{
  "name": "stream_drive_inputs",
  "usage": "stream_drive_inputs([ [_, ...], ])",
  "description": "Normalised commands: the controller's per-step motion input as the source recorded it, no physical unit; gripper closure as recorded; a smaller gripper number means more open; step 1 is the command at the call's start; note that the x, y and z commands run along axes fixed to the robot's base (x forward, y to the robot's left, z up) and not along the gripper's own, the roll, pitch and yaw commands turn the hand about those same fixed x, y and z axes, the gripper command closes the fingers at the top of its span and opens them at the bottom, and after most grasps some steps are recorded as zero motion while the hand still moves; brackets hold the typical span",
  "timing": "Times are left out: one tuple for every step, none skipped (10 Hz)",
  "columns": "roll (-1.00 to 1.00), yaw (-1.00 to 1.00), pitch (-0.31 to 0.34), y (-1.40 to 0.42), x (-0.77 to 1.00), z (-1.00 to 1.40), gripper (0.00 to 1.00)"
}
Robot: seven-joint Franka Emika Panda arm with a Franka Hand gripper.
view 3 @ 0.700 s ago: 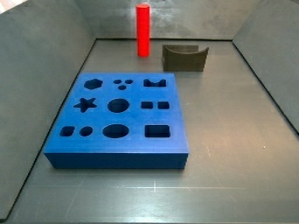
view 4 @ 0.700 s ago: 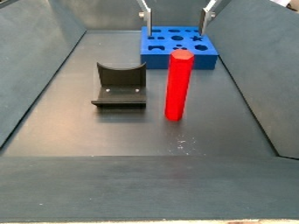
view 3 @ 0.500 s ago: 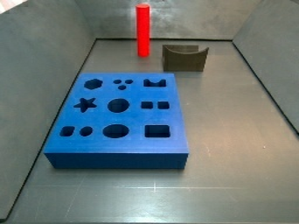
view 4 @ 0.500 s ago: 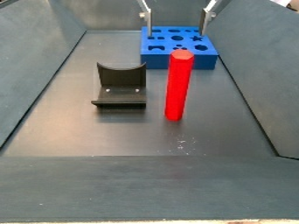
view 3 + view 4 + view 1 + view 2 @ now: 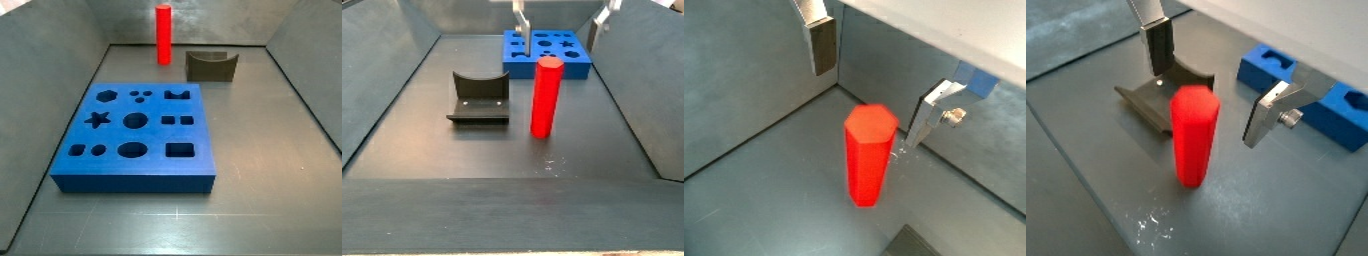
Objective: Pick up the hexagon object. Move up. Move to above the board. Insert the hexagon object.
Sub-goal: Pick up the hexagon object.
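From my remote seat, going by a side view (image 5: 543, 60), nearest stands the hexagon object (image 5: 544, 97), one red prism upright and free on the bin floor, roughly mid-floor between the side walls. I judge it stands on end so the fingers can close on its flat sides from above. Just beside it, toward the left wall, sits the one fixture (image 5: 478, 97), apart from the prism.

The end effector (image 5: 878, 85) hangs above the prism with its two silver fingers (image 5: 1271, 112) spread wide and nothing between them; both wrist views show the prism top sitting under the gap, not yet touched. That suits a straight descent for the pick, which I judge is the step in hand.

Farthest, near the far wall, lies the one board (image 5: 545, 53), flat, cutouts up. In a side view I count thirteen cutouts on it, the hexagon cutout (image 5: 107, 97) at one corner, ready to receive the prism.
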Motion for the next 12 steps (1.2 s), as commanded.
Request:
stream_drive_inputs([
  [0.04,-0.02,-0.18,-0.07,0.0,-0.89,0.0],
  [0.05,0.0,-0.166,0.0,0.0,-0.88,0.0],
  [0.02,0.0,-0.169,0.0,-0.03,-0.73,0.0],
  [-0.04,0.0,-0.09,0.03,-0.04,-0.24,0.0],
  [0.0,0.0,0.0,0.0,0.0,0.0,1.0],
  [0.0,0.0,0.0,0.0,0.0,0.0,1.0],
  [0.0,0.0,0.0,0.0,0.0,0.0,1.0],
  [0.0,0.0,0.0,0.0,0.0,0.0,1.0],
  [0.0,0.0,0.0,0.0,0.0,0.0,1.0],
  [0.0,0.0,0.0,0.0,0.0,0.0,1.0],
  [0.0,0.0,0.0,0.0,0.0,0.0,1.0],
  [0.0,0.0,0.0,0.0,0.0,0.0,1.0],
])
